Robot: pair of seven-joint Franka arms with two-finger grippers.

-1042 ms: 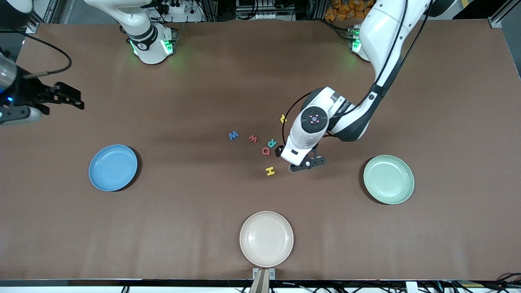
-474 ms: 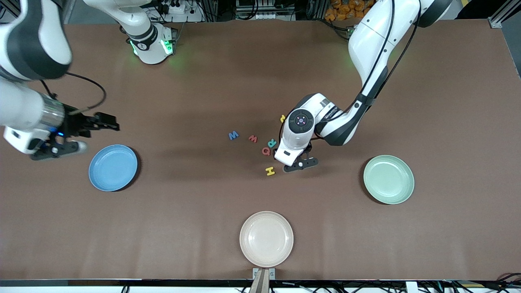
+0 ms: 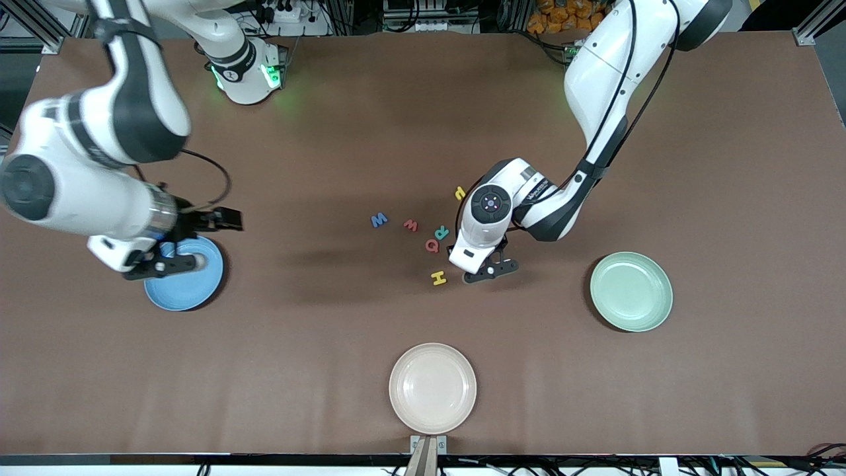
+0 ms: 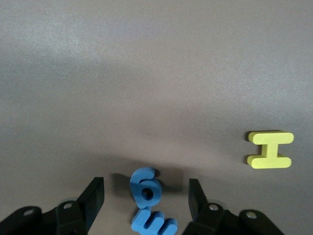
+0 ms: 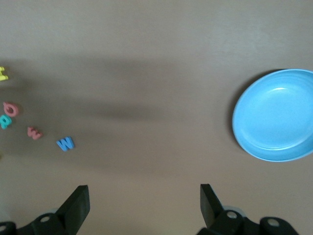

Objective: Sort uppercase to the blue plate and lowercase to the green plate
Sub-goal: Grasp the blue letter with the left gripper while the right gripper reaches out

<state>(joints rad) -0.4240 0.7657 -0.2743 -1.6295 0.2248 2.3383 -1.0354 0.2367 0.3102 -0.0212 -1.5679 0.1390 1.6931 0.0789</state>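
My left gripper (image 4: 145,196) is low on the table, open. A blue g (image 4: 145,185) and a blue m (image 4: 154,223) lie between its fingers with a gap on each side. In the front view the hand (image 3: 486,268) hides both. Beside it lies the yellow H (image 3: 438,278). The red Q (image 3: 432,246), green R (image 3: 441,232), small red w (image 3: 411,225), blue M (image 3: 379,219) and tiny hooked yellow letter (image 3: 460,193) lie farther from the camera. My right gripper (image 3: 162,266) hangs open and empty by the blue plate (image 3: 192,285). The green plate (image 3: 631,291) is empty.
A cream plate (image 3: 433,388) sits near the table's front edge, nearer the camera than the letters. The right arm's big forearm (image 3: 79,192) hangs over the table at its own end, above the blue plate (image 5: 276,115).
The right arm has swung in from the table's end to the blue plate. The left hand has come straight down and settled over the blue letters.
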